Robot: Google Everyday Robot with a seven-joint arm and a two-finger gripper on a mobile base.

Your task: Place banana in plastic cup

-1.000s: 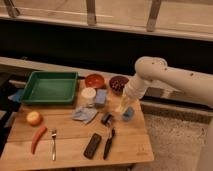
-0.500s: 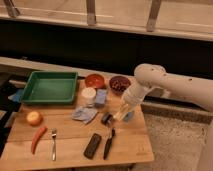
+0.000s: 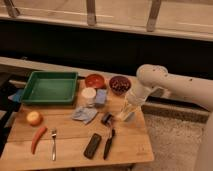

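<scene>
Banana (image 3: 131, 101) shows only as a pale yellowish shape at the lower end of the robot's arm, directly above the plastic cup (image 3: 127, 116) near the right edge of the wooden bench (image 3: 70, 152). The gripper (image 3: 129, 108) hangs at that same spot, pointing down at the cup's mouth, its white arm (image 3: 170, 85) reaching in from the right. The jaws are parted and opening, so the fruit is not gripped; whether it is already touching the cup cannot be told.

Just behind the arm's wrist sits a dark bowl (image 3: 119, 84), with a reddish bowl (image 3: 94, 80) beside it on the left. A green tray (image 3: 50, 87) fills the bench's back left corner. In front of the reddish bowl stand a cream-white container (image 3: 88, 94) and a pale blue box (image 3: 101, 96), touching or nearly so, and a crumpled bluish packet (image 3: 84, 115) lies just in front of them. A small dark object (image 3: 106, 118) rests left of the cup. Along the front lie a black rectangular item (image 3: 92, 145) and a dark-handled utensil (image 3: 108, 145), side by side. Further left are a fork (image 3: 53, 144), an orange-red pepper (image 3: 38, 138) and a round yellowish fruit (image 3: 34, 118)
</scene>
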